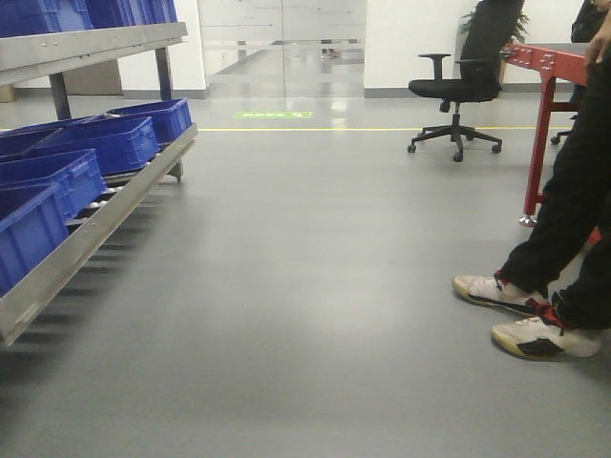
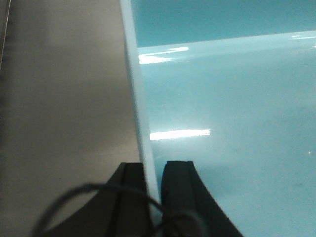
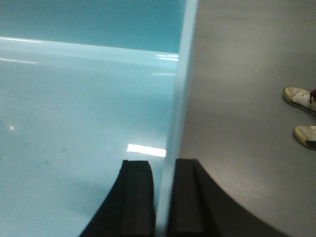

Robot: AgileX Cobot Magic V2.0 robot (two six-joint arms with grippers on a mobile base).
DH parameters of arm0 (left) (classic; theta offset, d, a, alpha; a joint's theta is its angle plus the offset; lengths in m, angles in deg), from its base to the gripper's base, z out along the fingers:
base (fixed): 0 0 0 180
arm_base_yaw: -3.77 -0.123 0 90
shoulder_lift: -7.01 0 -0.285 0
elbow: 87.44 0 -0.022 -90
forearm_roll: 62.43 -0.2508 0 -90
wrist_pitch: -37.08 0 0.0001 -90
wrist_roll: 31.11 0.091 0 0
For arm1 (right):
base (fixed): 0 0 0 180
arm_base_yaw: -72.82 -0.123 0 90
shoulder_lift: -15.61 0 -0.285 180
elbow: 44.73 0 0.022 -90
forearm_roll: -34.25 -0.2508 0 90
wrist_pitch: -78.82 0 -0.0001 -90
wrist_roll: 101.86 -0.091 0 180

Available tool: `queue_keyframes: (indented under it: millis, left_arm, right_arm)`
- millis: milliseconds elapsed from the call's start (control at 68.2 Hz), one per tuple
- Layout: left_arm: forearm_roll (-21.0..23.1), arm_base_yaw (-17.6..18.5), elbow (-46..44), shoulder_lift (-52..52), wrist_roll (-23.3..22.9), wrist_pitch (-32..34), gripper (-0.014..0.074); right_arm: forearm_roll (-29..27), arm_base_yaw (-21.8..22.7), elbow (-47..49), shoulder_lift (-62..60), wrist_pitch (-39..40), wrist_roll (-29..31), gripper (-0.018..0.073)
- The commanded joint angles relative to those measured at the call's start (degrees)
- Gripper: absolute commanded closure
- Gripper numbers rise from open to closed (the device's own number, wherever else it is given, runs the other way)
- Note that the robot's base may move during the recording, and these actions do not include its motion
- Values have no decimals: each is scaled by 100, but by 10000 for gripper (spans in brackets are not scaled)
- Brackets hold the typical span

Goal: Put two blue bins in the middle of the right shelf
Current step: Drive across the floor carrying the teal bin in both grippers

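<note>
A pale sky-blue bin (image 2: 232,98) fills the left wrist view; its glossy floor and left wall show. My left gripper (image 2: 154,165) is shut on that thin left wall, one black finger (image 2: 132,177) outside and the other inside the bin. The same blue bin (image 3: 74,98) shows in the right wrist view, where my right gripper (image 3: 164,163) is shut on its right wall, with one finger (image 3: 186,173) outside over the grey floor. Neither gripper nor the bin appears in the front view. The right shelf middle is out of view.
A steel shelf (image 1: 95,229) with several dark blue bins (image 1: 95,143) runs along the left. A black office chair (image 1: 458,86) and a red table frame (image 1: 549,67) stand at the back right. A person's legs (image 1: 563,210) and shoes (image 3: 301,96) are close on the right.
</note>
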Motion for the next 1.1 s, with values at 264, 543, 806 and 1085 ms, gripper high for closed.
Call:
queue_keyframes:
  millis: [264,543,806,1085]
  left_arm:
    - [163,35,-64,-63,55,360,707]
    - [163,35,-64,-63,55,360,707]
    - [163,35,-64,-63,55,360,707]
    - [163,35,-64,-63,55,360,707]
  right_arm:
    - [-167,-14,70,-73,294,89,712]
    - [-167,-14,70,-73,294,89,712]
    - [-167,-14,70,-73,294,89,712]
    - [-167,-14,70,-73,294,89,712]
